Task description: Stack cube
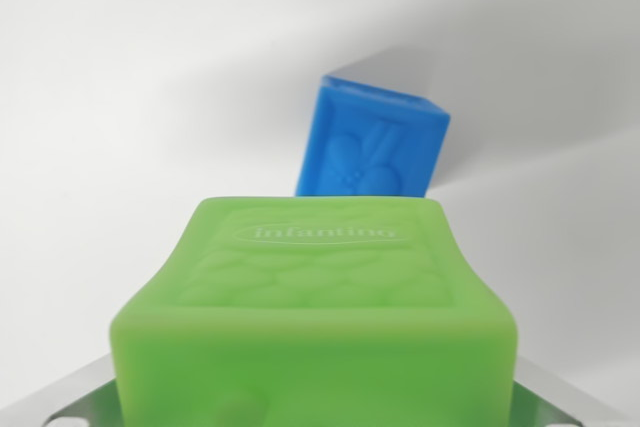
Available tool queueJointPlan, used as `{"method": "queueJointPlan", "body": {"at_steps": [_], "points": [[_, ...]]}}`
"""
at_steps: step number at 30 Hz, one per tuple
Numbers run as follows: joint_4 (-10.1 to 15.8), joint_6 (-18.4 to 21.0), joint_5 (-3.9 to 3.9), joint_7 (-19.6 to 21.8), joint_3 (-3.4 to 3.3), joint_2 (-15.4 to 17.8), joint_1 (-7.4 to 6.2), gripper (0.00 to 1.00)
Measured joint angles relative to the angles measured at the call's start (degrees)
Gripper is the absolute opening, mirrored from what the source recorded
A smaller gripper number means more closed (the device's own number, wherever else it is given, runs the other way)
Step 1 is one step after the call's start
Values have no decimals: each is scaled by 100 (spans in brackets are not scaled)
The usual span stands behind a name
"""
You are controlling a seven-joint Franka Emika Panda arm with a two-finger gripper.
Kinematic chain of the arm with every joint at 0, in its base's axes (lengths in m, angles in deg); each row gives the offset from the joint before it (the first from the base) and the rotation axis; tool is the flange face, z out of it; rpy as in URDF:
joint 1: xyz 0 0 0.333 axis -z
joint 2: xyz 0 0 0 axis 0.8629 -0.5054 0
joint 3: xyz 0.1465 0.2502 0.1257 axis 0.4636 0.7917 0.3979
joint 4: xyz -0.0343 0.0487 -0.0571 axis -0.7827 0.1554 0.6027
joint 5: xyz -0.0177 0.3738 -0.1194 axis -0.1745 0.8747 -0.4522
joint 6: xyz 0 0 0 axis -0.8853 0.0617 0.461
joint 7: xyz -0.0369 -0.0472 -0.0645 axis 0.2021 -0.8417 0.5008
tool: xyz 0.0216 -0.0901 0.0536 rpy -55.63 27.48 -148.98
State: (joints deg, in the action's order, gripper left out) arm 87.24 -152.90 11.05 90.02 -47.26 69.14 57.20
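A green soft cube (315,287) with the raised word "infantino" on its top face fills the lower middle of the wrist view, very close to the camera. My gripper (315,402) is shut on it. The cube hides the fingertips, and only grey metal parts (60,402) of the gripper show at the bottom corners. Beyond the green cube, a blue cube (372,142) with an embossed face rests on the white surface, turned slightly and a little toward the wrist view's right. The green cube covers the blue cube's lower edge.
The white surface (130,97) stretches all around both cubes, with soft shadows across the upper right. Nothing else is in view.
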Motion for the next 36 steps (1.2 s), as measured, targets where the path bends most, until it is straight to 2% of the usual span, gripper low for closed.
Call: {"method": "queueJointPlan", "body": {"at_steps": [20,26,36], "points": [[-178,159,-4,527,-89,-15,173,0],[-168,-148,30,519,-90,-363,173,0],[-156,-624,164,432,-79,-820,169,0]]}}
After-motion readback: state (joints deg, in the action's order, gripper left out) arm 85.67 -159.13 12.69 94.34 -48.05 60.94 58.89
